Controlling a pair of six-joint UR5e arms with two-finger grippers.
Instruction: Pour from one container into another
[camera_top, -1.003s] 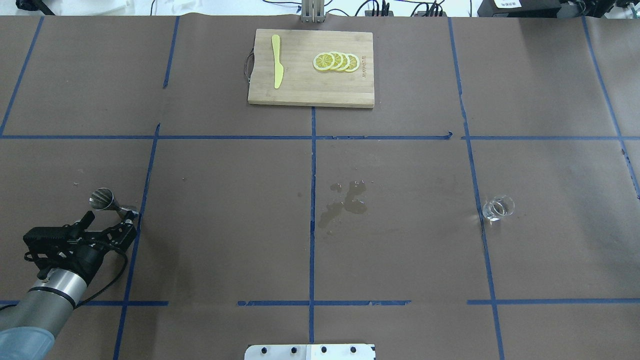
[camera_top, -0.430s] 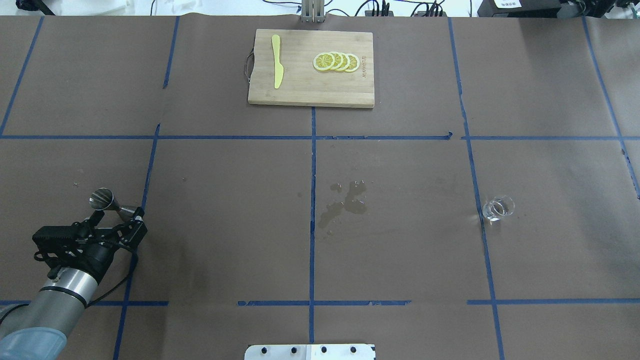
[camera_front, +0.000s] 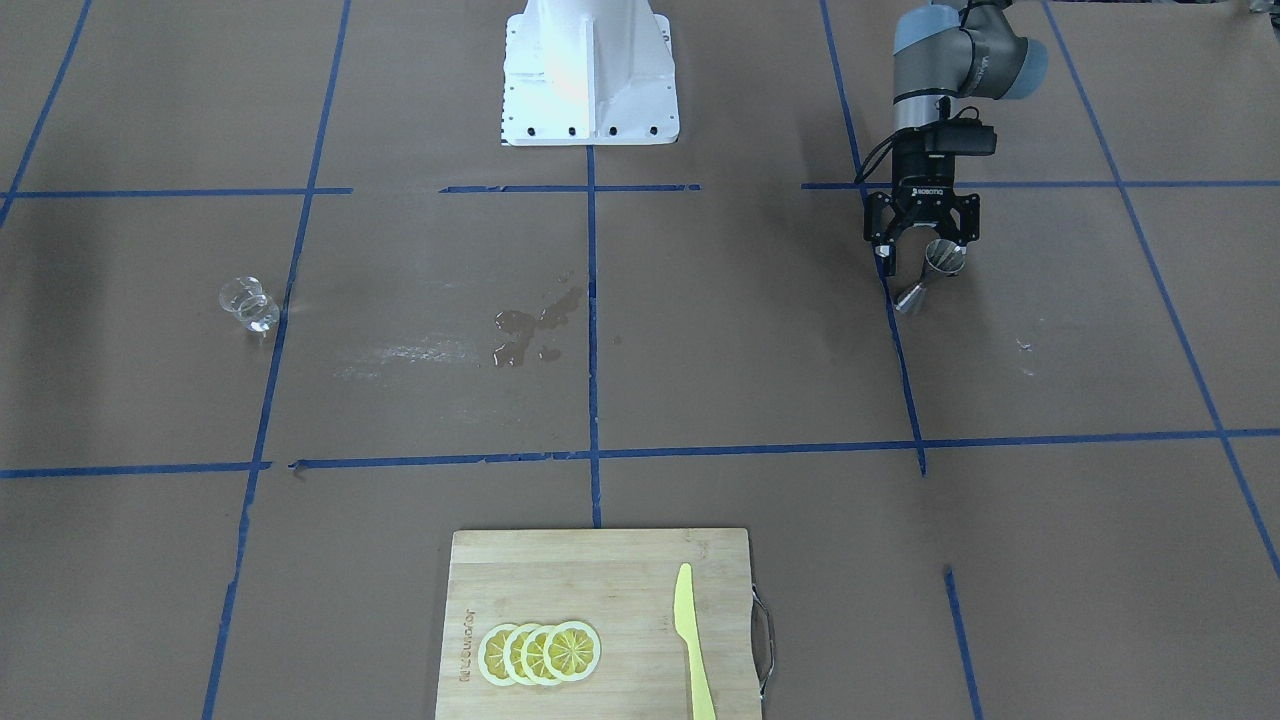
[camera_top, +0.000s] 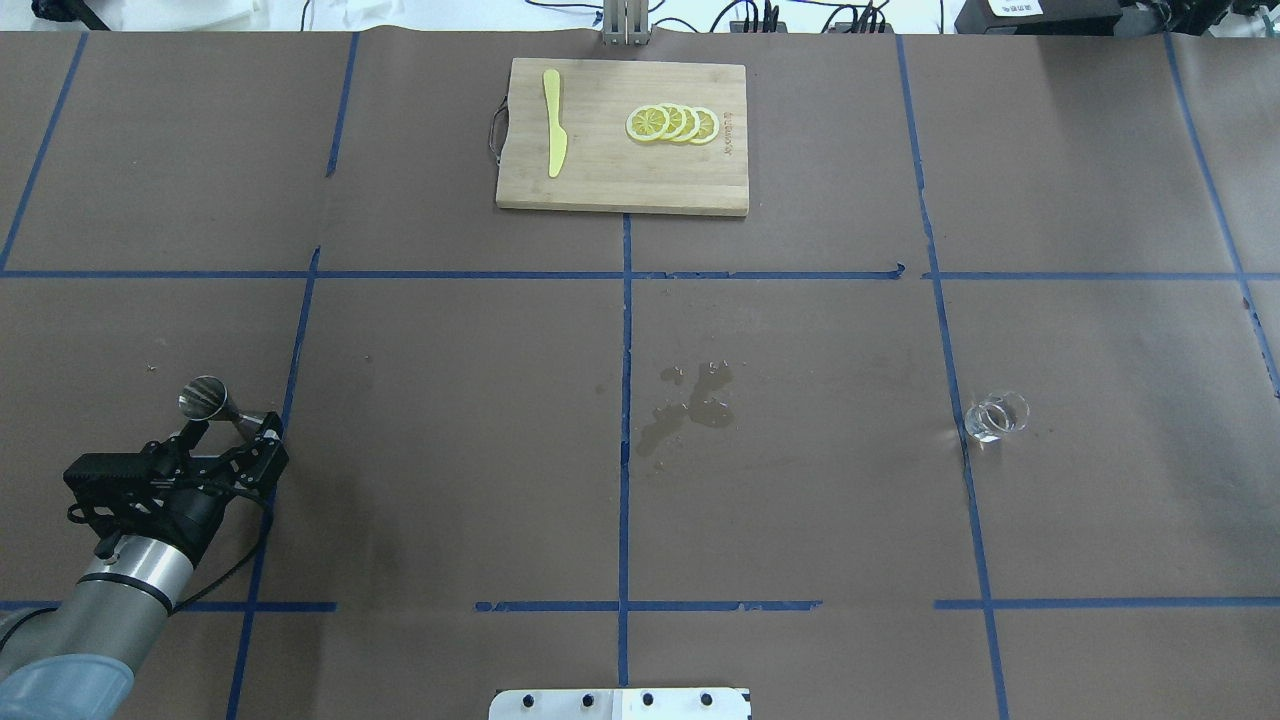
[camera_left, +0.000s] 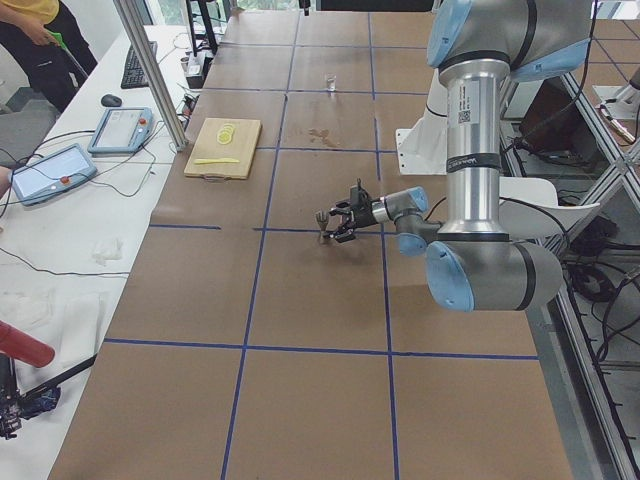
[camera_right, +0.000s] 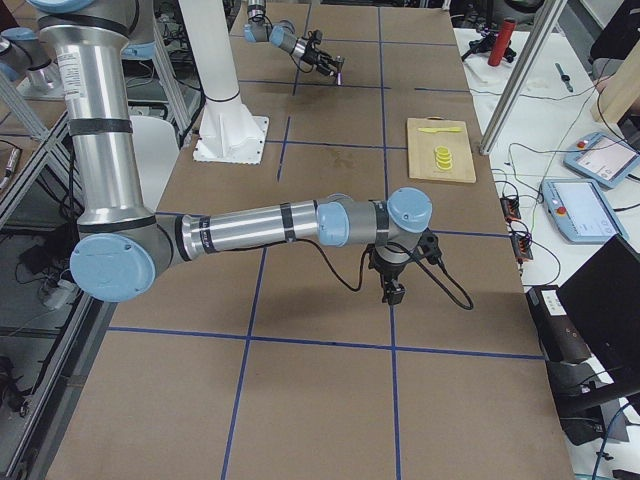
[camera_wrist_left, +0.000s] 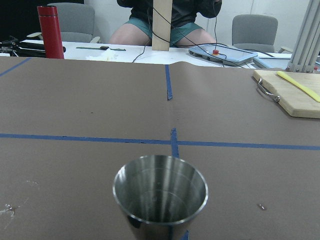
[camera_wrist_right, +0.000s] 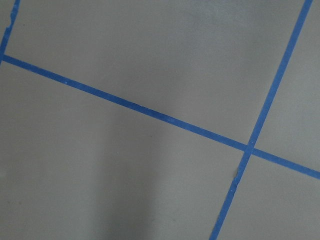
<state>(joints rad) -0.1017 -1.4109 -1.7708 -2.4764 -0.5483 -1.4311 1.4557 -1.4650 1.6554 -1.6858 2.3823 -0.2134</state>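
Left gripper (camera_top: 232, 428) spread at jigger (camera_top: 204, 397), glass cup (camera_top: 995, 416) well apart

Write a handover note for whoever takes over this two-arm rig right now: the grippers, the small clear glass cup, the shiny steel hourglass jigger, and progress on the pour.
Left gripper: open, at the shiny steel hourglass jigger, which stands upright on the table, robot's left side; not gripped.
Right gripper: over bare table; open or shut cannot be told.
Small clear glass cup: standing far right, no gripper near.
Wet patch at centre.
Done: approach to the jigger.
Left: grip, bring cup and jigger together, pour.
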